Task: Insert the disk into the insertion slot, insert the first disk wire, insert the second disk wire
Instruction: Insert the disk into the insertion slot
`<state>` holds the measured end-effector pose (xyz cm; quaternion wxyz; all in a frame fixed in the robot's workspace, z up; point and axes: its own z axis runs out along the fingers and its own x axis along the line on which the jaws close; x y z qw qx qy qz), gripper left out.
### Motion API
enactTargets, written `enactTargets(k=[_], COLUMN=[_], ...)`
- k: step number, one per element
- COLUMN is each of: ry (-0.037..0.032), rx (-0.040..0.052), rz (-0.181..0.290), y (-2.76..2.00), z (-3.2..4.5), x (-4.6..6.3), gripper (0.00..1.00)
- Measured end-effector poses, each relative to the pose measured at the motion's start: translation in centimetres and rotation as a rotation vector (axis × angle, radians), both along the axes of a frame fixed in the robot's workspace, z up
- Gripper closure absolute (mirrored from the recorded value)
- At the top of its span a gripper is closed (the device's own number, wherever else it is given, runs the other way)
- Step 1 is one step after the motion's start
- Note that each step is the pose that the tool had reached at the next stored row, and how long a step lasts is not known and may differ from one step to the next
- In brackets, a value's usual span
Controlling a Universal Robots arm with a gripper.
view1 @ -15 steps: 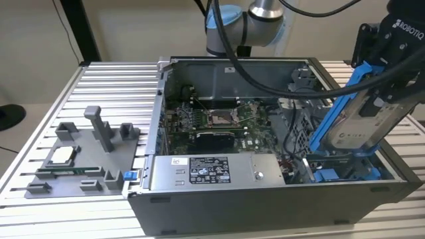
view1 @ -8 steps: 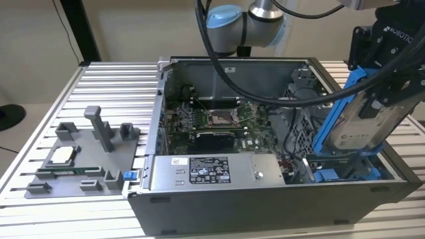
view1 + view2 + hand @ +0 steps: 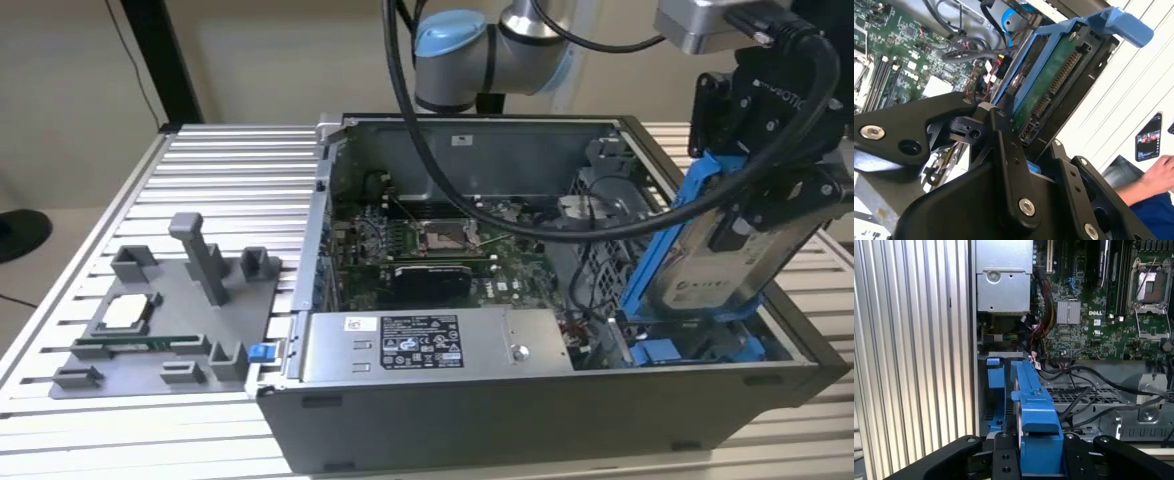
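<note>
From where I stand, the exterior view has the gripper (image 3: pixel 758 212) clamped tight on the disk (image 3: pixel 721 262), which hangs tilted on edge over the exterior view's right end of the open computer case (image 3: pixel 534 420). Its lower corner is at the blue rails of the insertion slot (image 3: pixel 694 350), though I cannot tell whether it touches them. A grey power supply (image 3: pixel 420 345) and a green motherboard (image 3: pixel 427 240) sit further toward the exterior view's left. A grey parts fixture (image 3: pixel 160 330) stands on the ribbed metal table (image 3: pixel 227 170) (pale wall behind).

The second wrist view gives the disk (image 3: pixel 1054 85) from underneath: a green circuit board and connector row, framed in blue. The black fingers (image 3: pixel 1009 170) hide its near end. A person's hand (image 3: pixel 1161 170) and blue sleeve (image 3: pixel 1149 215) show past the table.

The first wrist view looks along the disk (image 3: pixel 1036 410) edge-on, pinched between the fingers (image 3: pixel 1004 460). The insertion slot (image 3: pixel 996 385) lies just beyond, partly covered. Black cables (image 3: pixel 1114 382) cross a perforated cage (image 3: pixel 1059 400).
</note>
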<state>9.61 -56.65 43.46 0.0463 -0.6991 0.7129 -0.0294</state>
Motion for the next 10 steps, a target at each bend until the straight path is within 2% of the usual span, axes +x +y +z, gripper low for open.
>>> enactTargets(k=[6,10], ry=[-0.0008,-0.0015], rx=[0.0006,0.0048], rz=[0.0,0.0], y=[-0.19,-0.29], z=[-1.09,-1.79], x=[0.0,0.0], gripper=[1.0,1.0])
